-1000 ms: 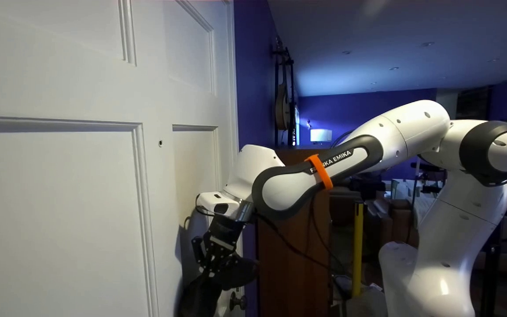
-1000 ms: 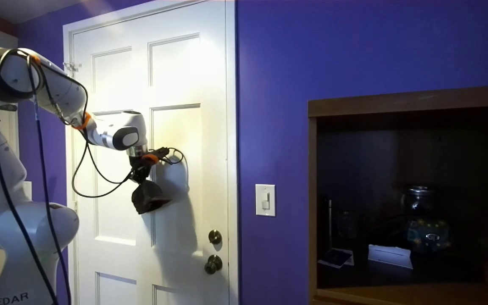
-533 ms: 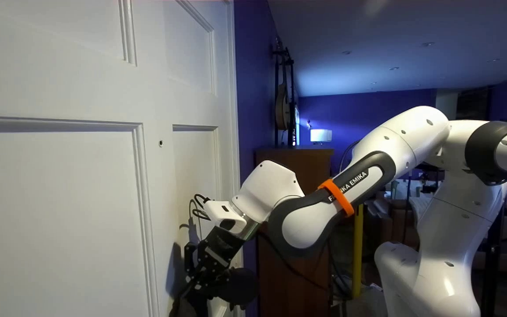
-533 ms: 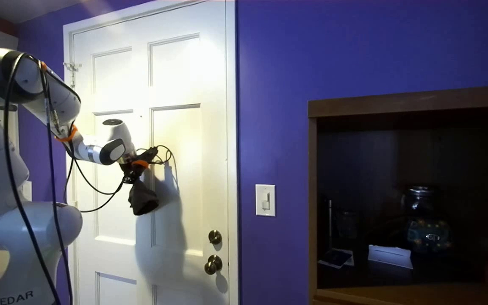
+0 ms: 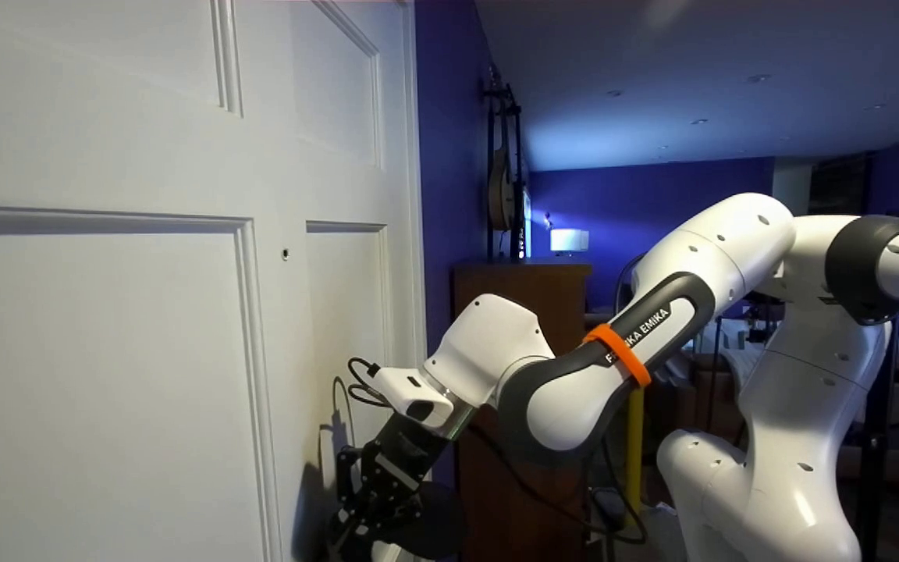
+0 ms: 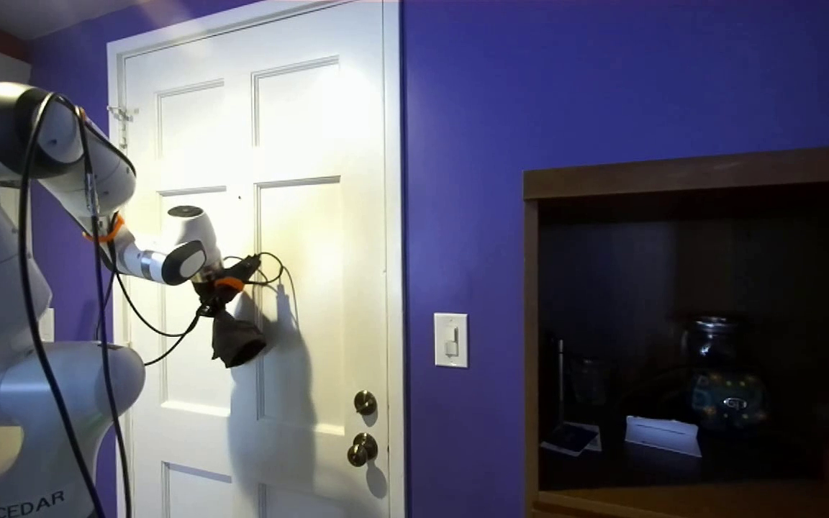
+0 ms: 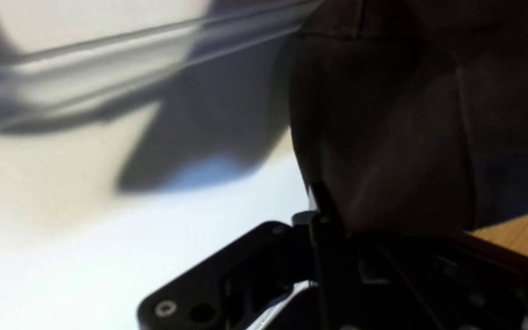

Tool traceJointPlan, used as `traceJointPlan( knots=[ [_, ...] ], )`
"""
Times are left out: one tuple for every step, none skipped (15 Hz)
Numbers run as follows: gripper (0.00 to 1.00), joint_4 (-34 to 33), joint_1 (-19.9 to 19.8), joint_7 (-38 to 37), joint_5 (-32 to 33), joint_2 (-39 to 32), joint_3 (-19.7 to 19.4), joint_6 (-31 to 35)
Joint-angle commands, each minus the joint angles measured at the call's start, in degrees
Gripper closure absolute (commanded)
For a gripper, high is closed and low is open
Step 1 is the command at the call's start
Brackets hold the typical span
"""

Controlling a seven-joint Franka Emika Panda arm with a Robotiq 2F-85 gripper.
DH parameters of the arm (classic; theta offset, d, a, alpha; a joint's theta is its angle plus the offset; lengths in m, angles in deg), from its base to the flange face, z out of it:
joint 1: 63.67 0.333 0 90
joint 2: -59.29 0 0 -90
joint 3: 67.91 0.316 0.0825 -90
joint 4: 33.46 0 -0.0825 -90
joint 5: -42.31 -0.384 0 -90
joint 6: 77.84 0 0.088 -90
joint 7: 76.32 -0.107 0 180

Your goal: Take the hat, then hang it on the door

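Note:
The dark hat point(image 6: 239, 342) hangs from my gripper point(image 6: 213, 309), its opening facing down. My gripper is shut on the hat's cloth, in front of the white door point(image 6: 299, 122). In the wrist view the hat point(image 7: 383, 133) fills the upper right, rising from my gripper point(image 7: 337, 224); the fingertips are too dark to make out singly. An exterior view shows my gripper point(image 5: 356, 523) slanting down toward the door point(image 5: 90, 375), with part of the hat point(image 5: 430, 527) beside it. The hat's lower part is cut off there.
A small dark spot point(image 5: 286, 254) marks the door between its panels, above my gripper. Brass-coloured knobs point(image 6: 363, 450) sit low on the door's right side. Nearby are a light switch point(image 6: 450, 339), a brown wooden cabinet point(image 5: 520, 507) and a yellow post point(image 5: 634, 460). Cables loop from the arm.
The arm has moved my gripper about level, its wrist tilting more toward the door. My gripper and the hat have shifted left in an exterior view. The grip on the hat stays.

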Motion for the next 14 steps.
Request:
traceJointPlan(
  knots=[
    [0.99,-0.66,3.29,1.64,0.03,1.95,-4.87,-4.87],
    [0.97,-0.3,2.11,-0.38,0.93,0.22,-3.17,-2.03],
    [0.97,-0.4,2.39,0.03,0.71,0.35,-3.88,-2.73],
    [0.97,-0.41,2.54,0.23,0.62,0.5,-4.25,-3.07],
    [0.99,-0.42,2.6,0.28,0.58,0.64,-4.38,-3.28],
    [0.99,-0.01,1.75,-1.05,1.25,1.42,-3.21,-3.54],
    [0.99,0.4,1.32,-1.83,1.75,2.01,-2.35,-3.57],
    [0.99,0.84,1.19,-2.66,2.0,2.73,-1.54,-3.64],
    [0.99,1.16,1.18,-3.51,2.07,3.16,-0.98,-3.56],
    [0.99,1.34,1.99,-3.49,1.76,3.69,-1.04,-3.5],
    [0.99,1.65,3.77,-2.96,0.32,4.36,-1.88,-3.22],
    [0.99,1.71,4.43,-3.38,-0.2,4.85,-2.08,-3.27],
    [0.99,1.8,5.92,-2.94,-1.06,5.5,-3.02,-3.12],
    [0.99,1.74,6.31,-3.82,-1.24,5.91,-3.03,-3.08]
  ],
)
